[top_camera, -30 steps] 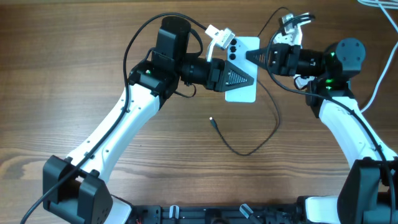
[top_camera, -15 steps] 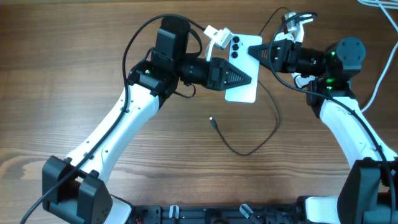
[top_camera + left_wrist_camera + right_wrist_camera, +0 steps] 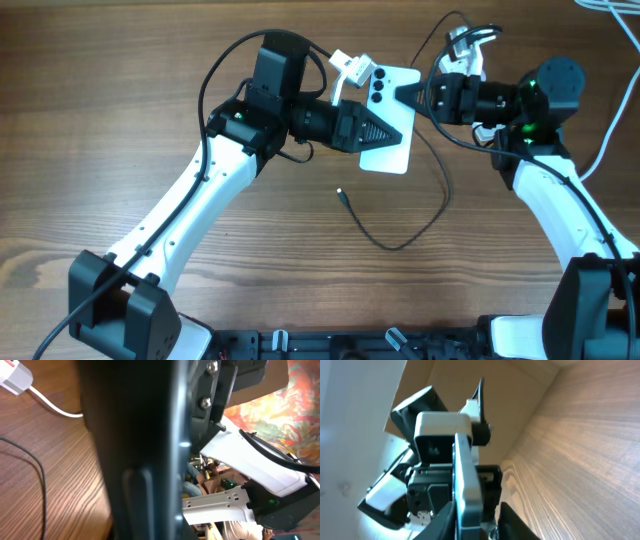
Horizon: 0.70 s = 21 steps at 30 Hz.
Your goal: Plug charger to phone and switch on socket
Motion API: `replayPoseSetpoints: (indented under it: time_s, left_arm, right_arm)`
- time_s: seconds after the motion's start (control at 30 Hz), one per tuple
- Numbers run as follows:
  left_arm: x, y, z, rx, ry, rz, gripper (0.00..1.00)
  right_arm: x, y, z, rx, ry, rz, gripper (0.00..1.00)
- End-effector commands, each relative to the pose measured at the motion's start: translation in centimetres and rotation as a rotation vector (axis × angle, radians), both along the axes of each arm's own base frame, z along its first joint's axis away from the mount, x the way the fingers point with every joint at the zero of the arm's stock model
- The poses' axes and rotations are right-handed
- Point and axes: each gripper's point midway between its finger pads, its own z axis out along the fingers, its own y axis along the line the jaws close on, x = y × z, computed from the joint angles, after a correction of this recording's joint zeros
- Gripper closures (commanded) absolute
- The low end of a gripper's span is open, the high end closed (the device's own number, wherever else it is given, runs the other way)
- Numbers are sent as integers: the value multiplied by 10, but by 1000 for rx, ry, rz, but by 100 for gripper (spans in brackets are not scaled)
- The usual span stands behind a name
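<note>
Phone [image 3: 393, 152] up at the far middle of the surface [image 3: 120, 80], pale back and three lenses to the overhead camera, caught between both arms. Left gripper [image 3: 396, 128] reaches in from the left and lies across the back, fingers clenched on the phone, apparently carrying it. Right gripper [image 3: 408, 95] meets the upper right edge from the other side, likely to steady it or take it over. Charger [image 3: 441, 198] loops loose on the wood nearer the robot, and its plug tip [image 3: 340, 192] lies well apart from the phone, unheld, so plugging in is not yet begun. Left wrist view: a broad dark upright band fills the middle, too close to tell finger from phone edge. The socket [image 3: 11, 374], white with a red mark, sits at the top left corner with its thick white cord [image 3: 50, 406] trailing off, untouched. A stretch of black cable crosses the wood below it. The right arm [image 3: 255, 467] shows beyond. Right wrist view: phone edge-on and upright, running straight up the frame, with the right fingers [image 3: 440, 522] straddling it at the bottom. One looks pressed to it and the other shows a dark gap, so I cannot tell whether they are clamped. The left gripper's black body sits behind the phone. Holding it flat probably exposes a short end for the plug, though no port is visible.
</note>
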Motion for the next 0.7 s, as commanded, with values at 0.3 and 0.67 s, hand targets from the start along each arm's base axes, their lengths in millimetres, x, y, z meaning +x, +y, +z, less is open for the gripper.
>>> replayPoseSetpoints:
  time_s: [0.3, 0.67]
  left_arm:
    - [3, 6, 31, -59, -72, 5, 62]
    - [11, 7, 43, -84, -13, 40, 53]
  right_arm:
    - [-5, 5, -7, -7, -3, 42, 96]
    - [23, 0, -4, 17, 16, -120, 96]
